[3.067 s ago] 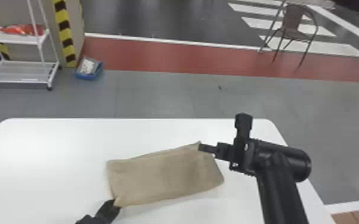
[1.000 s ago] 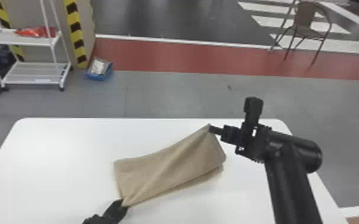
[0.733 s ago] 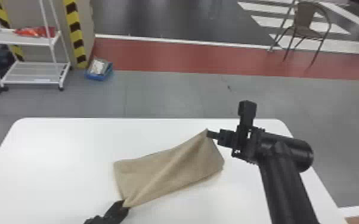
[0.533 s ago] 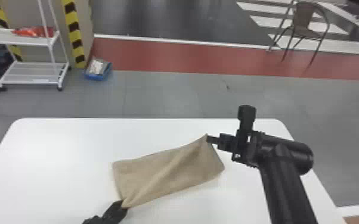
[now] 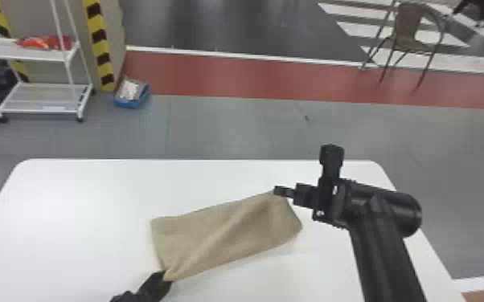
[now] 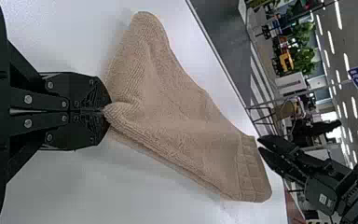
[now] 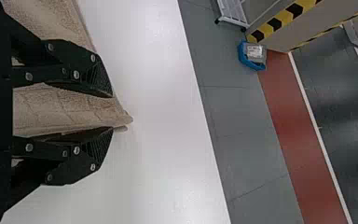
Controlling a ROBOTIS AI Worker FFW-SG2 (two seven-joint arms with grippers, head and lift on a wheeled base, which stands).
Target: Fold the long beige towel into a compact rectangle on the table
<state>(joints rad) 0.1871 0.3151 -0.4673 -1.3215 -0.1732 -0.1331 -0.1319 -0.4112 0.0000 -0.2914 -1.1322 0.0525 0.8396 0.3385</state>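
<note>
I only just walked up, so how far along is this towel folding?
Partly done, it seems: the towel shows stacked layers along its edge. In hand: the left gripper is shut on its near corner, while the right gripper stands open around the far corner. Remaining, probably: smoothing the diagonal wrinkle and folding it smaller.

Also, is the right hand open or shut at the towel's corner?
Open: in the right wrist view, the right hand has its two fingers apart, with the towel showing in the gap.
</note>
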